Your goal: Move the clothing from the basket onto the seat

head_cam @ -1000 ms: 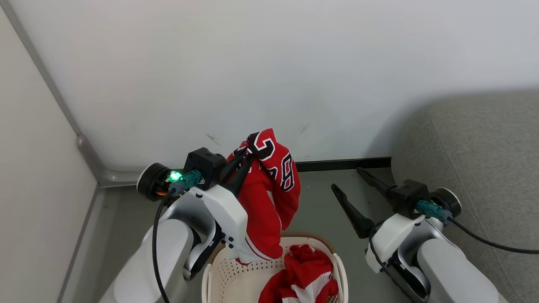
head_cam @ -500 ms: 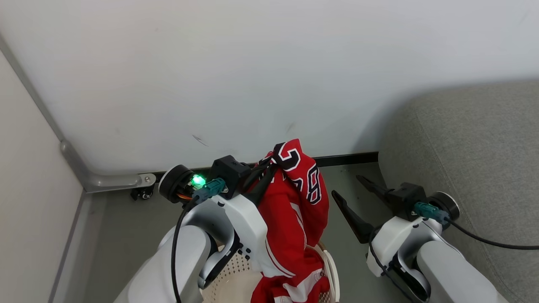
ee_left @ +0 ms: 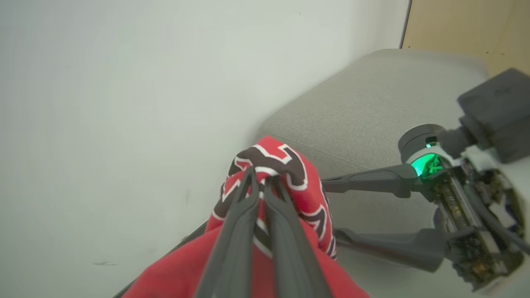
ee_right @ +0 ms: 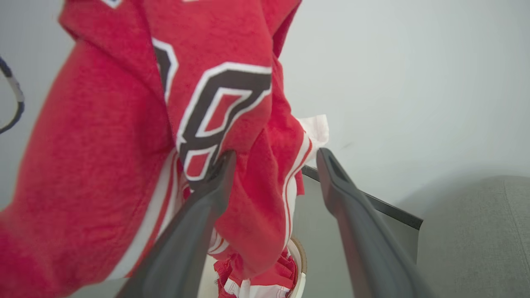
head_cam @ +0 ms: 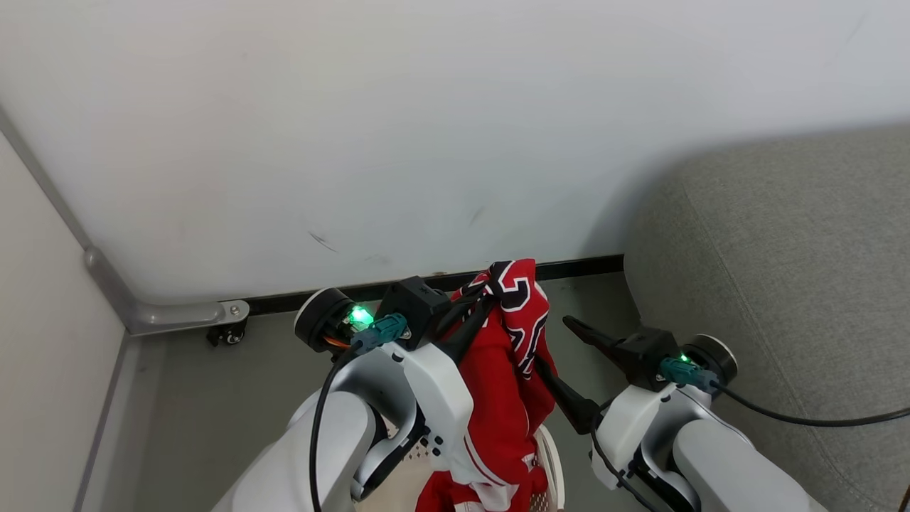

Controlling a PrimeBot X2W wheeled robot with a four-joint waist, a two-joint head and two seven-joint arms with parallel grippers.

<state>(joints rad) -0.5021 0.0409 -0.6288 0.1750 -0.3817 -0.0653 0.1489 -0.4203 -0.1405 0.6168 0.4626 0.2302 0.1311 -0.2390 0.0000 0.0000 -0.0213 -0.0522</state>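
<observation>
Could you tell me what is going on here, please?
The robot is unloading laundry. Its left claw is shut on a red numbered jersey, holding it up over the white basket. The right claw is open, close beside the hanging cloth. The grey sofa, where the jersey should go, is on the robot's right.

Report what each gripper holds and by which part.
Left gripper: shut on the numbered red garment, pinching a bunched fold at its black numerals; the rest hangs down. Right gripper: open beside the hanging cloth, gripping nothing.
</observation>
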